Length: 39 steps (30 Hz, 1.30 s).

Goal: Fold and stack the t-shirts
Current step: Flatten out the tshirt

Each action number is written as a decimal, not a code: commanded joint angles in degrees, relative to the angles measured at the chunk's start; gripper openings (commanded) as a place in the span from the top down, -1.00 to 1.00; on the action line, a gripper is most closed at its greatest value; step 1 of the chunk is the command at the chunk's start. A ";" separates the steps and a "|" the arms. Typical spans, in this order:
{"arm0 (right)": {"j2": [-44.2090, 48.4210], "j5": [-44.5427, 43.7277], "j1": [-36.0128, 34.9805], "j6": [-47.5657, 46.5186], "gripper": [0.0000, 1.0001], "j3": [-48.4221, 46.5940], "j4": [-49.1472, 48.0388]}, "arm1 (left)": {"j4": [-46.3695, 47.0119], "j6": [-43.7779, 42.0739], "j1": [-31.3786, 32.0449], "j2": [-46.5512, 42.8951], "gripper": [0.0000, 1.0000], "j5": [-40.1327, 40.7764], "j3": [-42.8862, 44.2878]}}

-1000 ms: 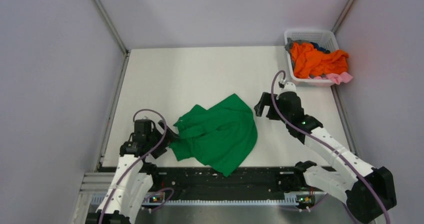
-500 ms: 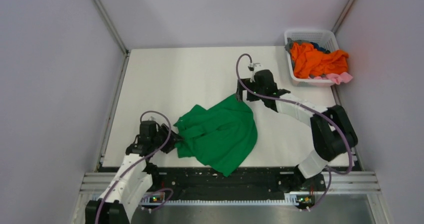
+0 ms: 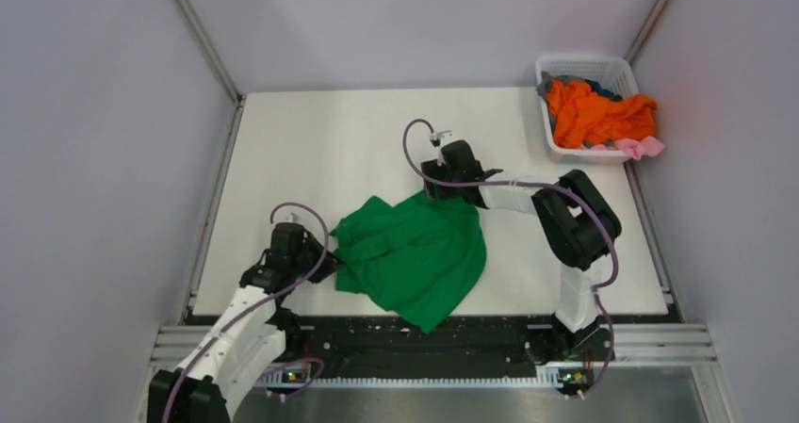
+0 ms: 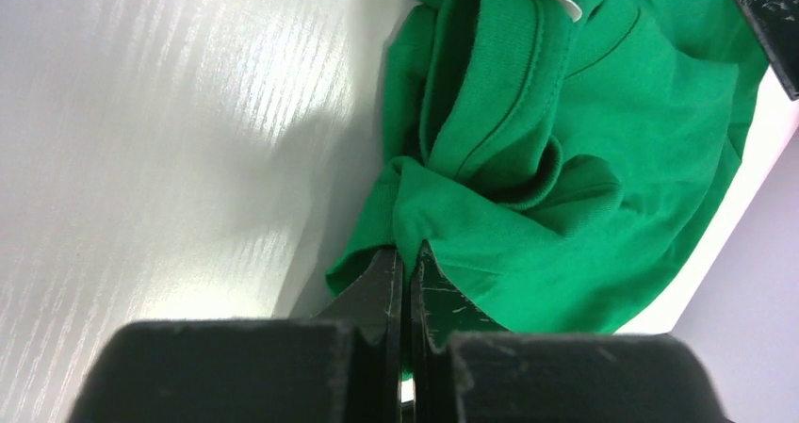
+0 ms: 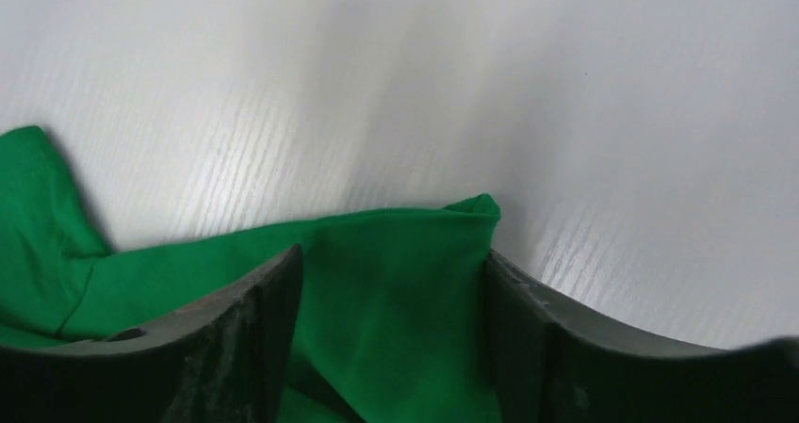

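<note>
A bright green t-shirt (image 3: 415,253) lies crumpled on the white table, near the front. My left gripper (image 3: 325,265) is at its left edge and is shut on a fold of the green cloth (image 4: 565,159), pinched between the two black fingertips (image 4: 407,252). My right gripper (image 3: 435,195) is at the shirt's far corner. Its jaws stand apart with that corner of green cloth (image 5: 396,348) between them (image 5: 391,258), and the fingers are not pressed on it. An orange t-shirt (image 3: 598,112) lies heaped in the basket, with pink cloth (image 3: 643,147) hanging over its rim.
A white lattice basket (image 3: 584,65) stands at the back right corner, with grey and blue cloth under the orange shirt. Grey walls close in the table on three sides. A black rail (image 3: 471,333) runs along the near edge.
My left gripper has shut on the shirt's left edge. The right arm has swung left from beside the basket to the shirt's far corner, and its jaws have narrowed around the cloth.
</note>
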<state>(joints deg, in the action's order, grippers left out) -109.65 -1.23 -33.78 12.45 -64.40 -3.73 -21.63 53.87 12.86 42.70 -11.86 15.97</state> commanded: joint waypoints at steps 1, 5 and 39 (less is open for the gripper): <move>-1.05 -3.72 -1.44 -0.41 -0.12 0.68 -1.99 | -2.58 -0.53 0.41 -2.95 1.00 2.99 3.07; 1.07 -10.67 -1.64 1.58 0.82 1.21 -1.88 | -7.64 -1.38 0.41 -4.68 1.00 5.20 6.61; 67.14 -10.49 -1.64 -3.10 1.00 -19.44 13.57 | -3.42 -15.00 0.28 -19.08 1.00 14.61 59.20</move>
<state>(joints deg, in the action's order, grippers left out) -41.56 -9.37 -34.83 10.68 -83.46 6.96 -27.51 41.15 13.17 21.78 0.95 75.09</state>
